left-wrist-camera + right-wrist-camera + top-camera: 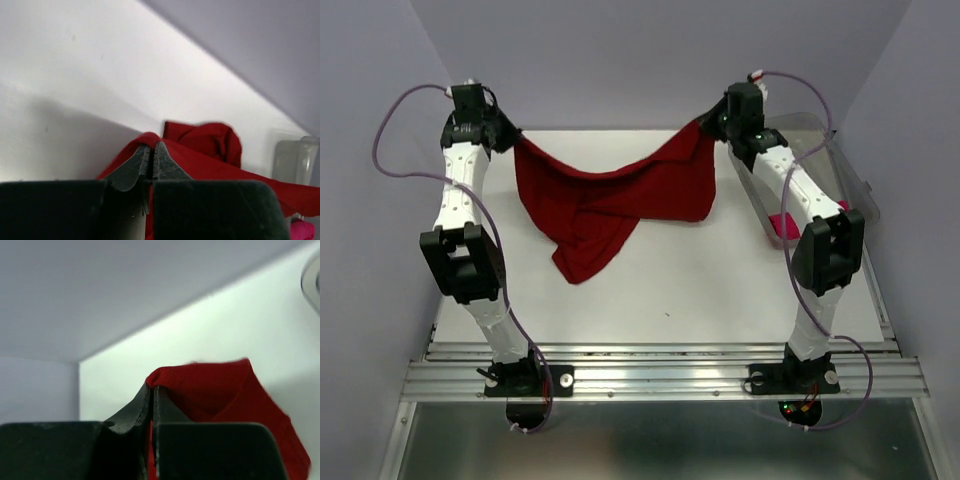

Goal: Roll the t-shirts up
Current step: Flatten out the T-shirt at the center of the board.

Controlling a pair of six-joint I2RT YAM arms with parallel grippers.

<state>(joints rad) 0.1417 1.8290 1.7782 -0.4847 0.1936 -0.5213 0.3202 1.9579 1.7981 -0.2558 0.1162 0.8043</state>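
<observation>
Top external view, read from left to right. Left arm (470, 220) rising from the near edge of the surface (700, 300), bent at the elbow, wrist high over the far left corner. Left tool (508, 135) squeezed nearly shut on one top corner of the red t-shirt (610, 205), with cloth pinched right between the tips in the left wrist view.

Red t-shirt strung like a hammock over the far half of the surface, sagging in the middle, a twisted tail dropping toward the middle of the surface. Touching down or not: cannot tell. Probably held up by two corners to let the folds drop out and to lay the cloth flat for rolling.

Right tool (712, 122) closed tight on the other top corner, above the far right part of the surface. Right arm (810, 210) bent much the same way, up from the near edge.

Clear bin (825, 150) on the right side of the surface, with the pink t-shirt (782, 222) inside, partly hidden behind the right arm. Looks rolled up.
</observation>
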